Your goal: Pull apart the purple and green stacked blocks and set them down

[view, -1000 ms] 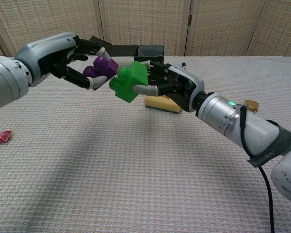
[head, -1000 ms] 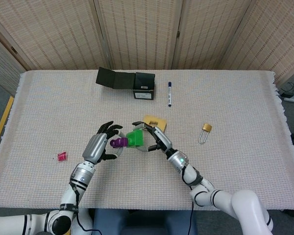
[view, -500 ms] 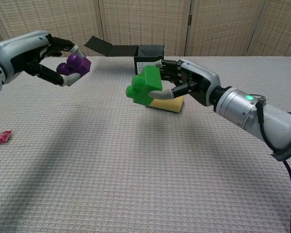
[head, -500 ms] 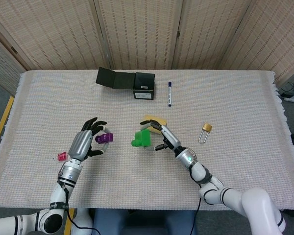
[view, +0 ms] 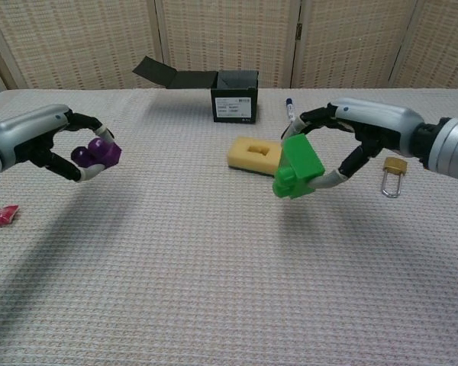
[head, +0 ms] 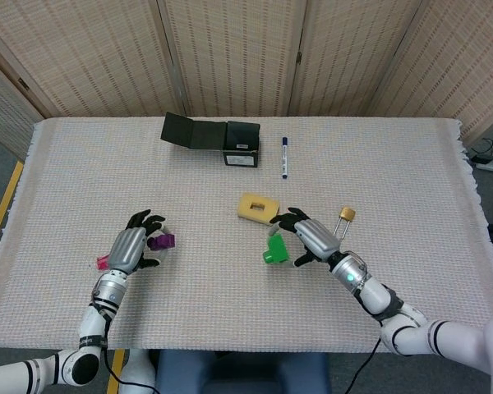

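The two blocks are apart. My left hand (head: pixel 131 249) (view: pixel 57 142) grips the purple block (head: pixel 160 242) (view: pixel 96 153) above the table's left side. At the right of centre my right hand (head: pixel 306 238) (view: pixel 351 136) holds the green block (head: pixel 274 247) (view: pixel 297 168) between thumb and fingers, low over the cloth. A wide stretch of table (head: pixel 214 263) separates the two hands.
A yellow foam piece (head: pixel 257 208) (view: pixel 253 153) lies just behind the green block. A brass padlock (head: pixel 344 220) (view: pixel 393 172) is beside my right hand. A small red item (head: pixel 103 263) (view: pixel 1 216) lies by my left hand. An open black box (head: pixel 214 138) and a pen (head: pixel 284 156) sit further back.
Both hands drew further apart and lower: the left with the purple block moved left, the right with the green block moved right, past the yellow foam.
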